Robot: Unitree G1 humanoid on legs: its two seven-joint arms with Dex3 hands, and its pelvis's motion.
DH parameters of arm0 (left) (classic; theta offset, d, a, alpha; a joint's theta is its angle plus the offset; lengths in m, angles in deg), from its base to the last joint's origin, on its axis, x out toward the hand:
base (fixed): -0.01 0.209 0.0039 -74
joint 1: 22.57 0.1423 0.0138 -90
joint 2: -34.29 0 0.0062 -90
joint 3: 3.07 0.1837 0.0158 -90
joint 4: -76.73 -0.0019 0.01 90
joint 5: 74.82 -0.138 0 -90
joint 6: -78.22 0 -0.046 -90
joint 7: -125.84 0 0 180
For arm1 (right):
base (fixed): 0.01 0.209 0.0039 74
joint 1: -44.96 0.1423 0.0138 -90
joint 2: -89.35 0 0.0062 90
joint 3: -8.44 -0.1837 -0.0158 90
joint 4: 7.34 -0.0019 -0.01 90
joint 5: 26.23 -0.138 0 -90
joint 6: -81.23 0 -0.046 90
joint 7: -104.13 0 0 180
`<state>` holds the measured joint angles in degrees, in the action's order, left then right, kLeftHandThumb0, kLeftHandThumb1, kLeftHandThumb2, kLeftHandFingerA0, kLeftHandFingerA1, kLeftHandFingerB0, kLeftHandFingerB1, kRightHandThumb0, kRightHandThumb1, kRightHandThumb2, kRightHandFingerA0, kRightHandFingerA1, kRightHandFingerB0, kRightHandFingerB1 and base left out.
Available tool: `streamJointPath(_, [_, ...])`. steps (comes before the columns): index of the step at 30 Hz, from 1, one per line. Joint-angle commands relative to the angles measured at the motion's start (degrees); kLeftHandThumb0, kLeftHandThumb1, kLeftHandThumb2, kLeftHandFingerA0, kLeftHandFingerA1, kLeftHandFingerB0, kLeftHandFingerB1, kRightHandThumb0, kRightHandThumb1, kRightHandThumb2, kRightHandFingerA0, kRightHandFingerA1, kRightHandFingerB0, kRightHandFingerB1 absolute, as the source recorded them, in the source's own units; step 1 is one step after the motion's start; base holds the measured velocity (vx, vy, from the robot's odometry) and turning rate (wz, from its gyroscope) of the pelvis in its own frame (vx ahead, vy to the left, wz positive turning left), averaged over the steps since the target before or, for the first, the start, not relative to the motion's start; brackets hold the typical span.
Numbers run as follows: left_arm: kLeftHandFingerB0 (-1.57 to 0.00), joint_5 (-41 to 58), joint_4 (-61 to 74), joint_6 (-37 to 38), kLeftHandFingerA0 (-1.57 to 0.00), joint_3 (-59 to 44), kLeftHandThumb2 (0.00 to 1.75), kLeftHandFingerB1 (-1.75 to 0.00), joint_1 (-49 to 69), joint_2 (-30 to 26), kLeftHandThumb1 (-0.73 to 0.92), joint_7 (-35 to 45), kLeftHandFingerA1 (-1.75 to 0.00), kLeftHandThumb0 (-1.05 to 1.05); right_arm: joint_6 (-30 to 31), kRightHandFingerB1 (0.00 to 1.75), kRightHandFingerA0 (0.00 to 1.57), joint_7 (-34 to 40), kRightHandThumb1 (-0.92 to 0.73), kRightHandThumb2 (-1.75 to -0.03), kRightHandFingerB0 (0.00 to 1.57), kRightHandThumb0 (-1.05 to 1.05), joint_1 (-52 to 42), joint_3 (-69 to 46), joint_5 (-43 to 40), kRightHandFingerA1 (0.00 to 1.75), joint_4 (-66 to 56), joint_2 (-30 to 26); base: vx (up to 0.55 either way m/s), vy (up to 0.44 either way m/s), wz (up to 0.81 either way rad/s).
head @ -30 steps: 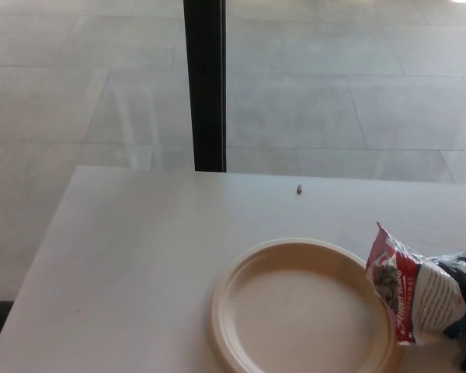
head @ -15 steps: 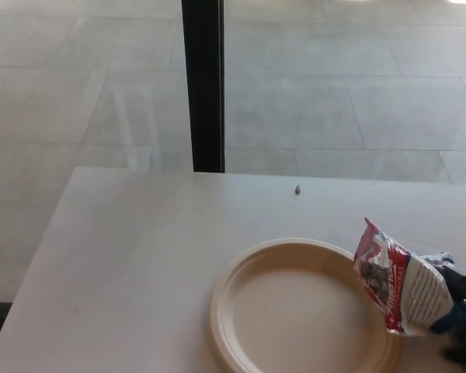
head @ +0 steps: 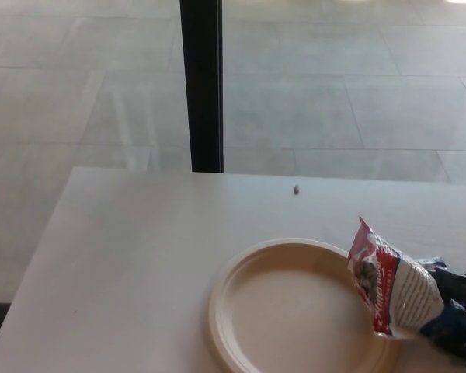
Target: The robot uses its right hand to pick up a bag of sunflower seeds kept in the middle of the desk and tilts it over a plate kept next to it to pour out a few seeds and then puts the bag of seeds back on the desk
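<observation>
A red and white bag of sunflower seeds (head: 392,284) hangs tilted over the right rim of a beige plate (head: 295,311), its open mouth turned left toward the plate. My right hand (head: 460,311) is shut on the bag's rear end at the lower right edge of the head view; only its black fingers show. No seeds are visible on the plate. My left hand does not show.
The plate rests on a pale desk (head: 140,256). One loose seed (head: 297,189) lies near the desk's far edge. Behind the desk a black post (head: 200,85) stands against a tiled floor.
The bag has moved left and tipped further, its mouth now reaching over the plate's right rim. My right hand has followed it.
</observation>
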<state>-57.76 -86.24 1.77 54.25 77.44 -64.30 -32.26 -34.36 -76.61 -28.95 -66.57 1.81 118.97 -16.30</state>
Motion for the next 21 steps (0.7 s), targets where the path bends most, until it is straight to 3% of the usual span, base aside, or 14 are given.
streamJointPath(1, [-0.42,0.29,0.14,1.84,-0.44,0.05,0.64,-0.37,0.22,-0.12,0.78,-0.54,-0.54,-0.75,-0.48,0.82,0.91,4.47,-0.64,-0.99,0.98,-0.16,-0.67,2.78,4.26,1.53,1.65,1.69,0.0,0.0,0.0])
streamJointPath(2, [-0.42,0.11,0.05,1.83,-0.44,0.17,0.64,-0.37,0.17,-0.14,0.78,-0.82,-0.54,-0.75,0.89,0.82,0.91,4.04,-0.64,-0.99,0.98,-0.16,-0.97,3.1,4.46,1.53,0.99,1.76,0.0,0.0,0.0])
streamJointPath(3, [-0.42,-0.01,-0.07,1.69,-0.44,0.28,0.65,-0.37,-0.04,-0.3,0.78,-0.85,-0.54,-0.75,0.42,1.06,0.99,5.01,-0.56,-1.09,0.99,-0.14,-1.22,3.3,4.58,1.42,1.24,1.85,0.0,0.0,0.0])
streamJointPath(4, [-0.42,0.06,-0.08,1.67,-0.45,0.24,0.64,-0.37,-0.05,-0.3,0.78,-0.74,-0.54,-0.75,0.39,1.29,0.98,6.13,-0.57,-1.08,0.95,-0.19,-1.52,3.56,5.15,1.51,1.23,1.9,0.0,0.0,0.0])
streamJointPath(5, [-0.44,-0.08,0.03,1.86,-0.45,0.41,0.63,-0.38,0.02,-0.26,0.77,-0.87,-0.54,-0.78,0.32,1.55,0.88,8.33,-0.54,-1.16,0.78,-0.16,-2.21,3.96,5.89,1.67,1.36,2.15,0.0,0.0,0.0])
streamJointPath(6, [-0.44,-0.11,0.03,1.93,-0.45,0.45,0.63,-0.38,0.02,-0.22,0.77,-0.88,-0.54,-0.77,0.25,1.61,0.88,9.39,-0.54,-1.18,0.78,-0.19,-2.7,4.16,6.12,1.71,1.36,2.34,0.0,0.0,0.0])
streamJointPath(14, [-0.42,0.16,0.15,1.49,-0.45,0.34,0.64,-0.37,-0.77,-0.58,0.77,-0.77,-0.53,-0.75,2.85,1.66,0.91,7.87,-0.52,-1.18,0.79,-0.25,-4.34,4.01,2.28,1.75,1.01,4.41,0.0,0.0,0.0])
streamJointPath(19, [-0.43,0.24,-0.15,0.6,-0.45,0.23,0.63,-0.38,-1.17,-0.87,0.75,-0.88,-0.53,-0.77,1.02,1.68,0.94,12.01,-0.46,-1.29,0.8,-0.26,-5.47,1.72,-0.38,1.75,3.81,7.21,0.0,0.0,0.0])
streamJointPath(21, [-0.43,-0.08,-0.3,0.78,-0.45,0.5,0.63,-0.37,-1.24,-0.97,0.76,-0.77,-0.53,-0.76,-0.31,1.62,0.97,13.51,-0.47,-1.33,0.8,-0.21,-6.39,0.64,-1.67,1.75,4.79,8.4,0.0,0.0,0.0])
